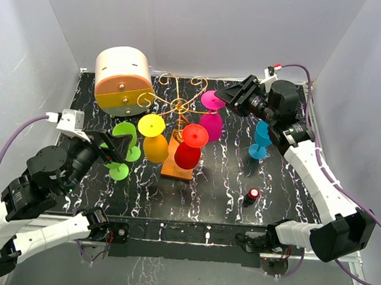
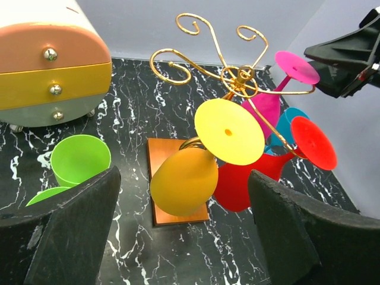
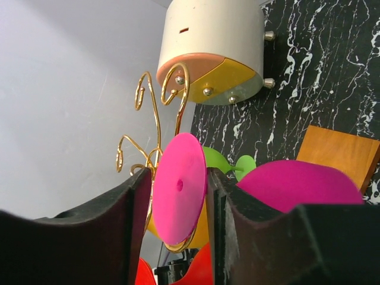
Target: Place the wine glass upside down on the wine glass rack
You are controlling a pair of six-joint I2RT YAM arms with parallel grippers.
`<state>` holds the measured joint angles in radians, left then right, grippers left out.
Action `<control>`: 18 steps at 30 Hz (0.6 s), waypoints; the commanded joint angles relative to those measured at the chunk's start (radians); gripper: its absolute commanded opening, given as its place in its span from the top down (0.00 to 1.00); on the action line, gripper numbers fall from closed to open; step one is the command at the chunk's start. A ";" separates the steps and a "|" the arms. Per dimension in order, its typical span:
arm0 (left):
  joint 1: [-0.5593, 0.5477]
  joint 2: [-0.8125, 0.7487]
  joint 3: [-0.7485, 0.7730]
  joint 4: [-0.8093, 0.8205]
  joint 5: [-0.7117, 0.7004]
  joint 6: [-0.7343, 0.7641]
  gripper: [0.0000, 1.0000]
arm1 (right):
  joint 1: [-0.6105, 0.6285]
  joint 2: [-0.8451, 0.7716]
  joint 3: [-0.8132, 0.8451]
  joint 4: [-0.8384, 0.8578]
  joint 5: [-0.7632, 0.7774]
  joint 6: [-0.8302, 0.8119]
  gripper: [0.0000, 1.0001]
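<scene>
The gold wire rack (image 1: 179,105) stands mid-table on its orange base (image 1: 177,166). A magenta wine glass (image 1: 212,121) hangs upside down on it, its foot (image 3: 180,187) resting on a wire loop. My right gripper (image 1: 232,98) is right at that foot, slightly open; in the right wrist view (image 3: 178,173) its fingers flank the disc with no clear grip. A yellow glass (image 2: 185,178) and a red glass (image 2: 246,181) also hang upside down. My left gripper (image 2: 184,175) is wide open and empty, left of the rack (image 2: 237,77).
A cream-and-orange drum box (image 1: 123,78) stands at the back left. A green glass (image 1: 126,137) sits beside my left gripper (image 1: 116,148). A blue glass (image 1: 262,140) stands upright right of the rack. A small black bottle with a red cap (image 1: 252,195) is front right.
</scene>
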<state>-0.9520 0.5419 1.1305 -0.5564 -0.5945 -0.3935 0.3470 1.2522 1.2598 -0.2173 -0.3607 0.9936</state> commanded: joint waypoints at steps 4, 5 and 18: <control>-0.003 0.019 -0.021 -0.025 -0.042 0.009 0.13 | -0.003 -0.009 0.054 0.006 0.042 -0.050 0.49; -0.002 0.019 -0.025 -0.026 -0.043 0.009 0.13 | -0.002 -0.014 0.053 0.003 0.049 -0.054 0.46; -0.003 0.055 -0.043 -0.092 -0.048 -0.007 0.12 | -0.016 -0.164 0.089 -0.246 0.279 -0.372 0.22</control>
<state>-0.9520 0.5983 1.0988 -0.6231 -0.6258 -0.3985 0.3378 1.1690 1.2770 -0.3576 -0.2493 0.8024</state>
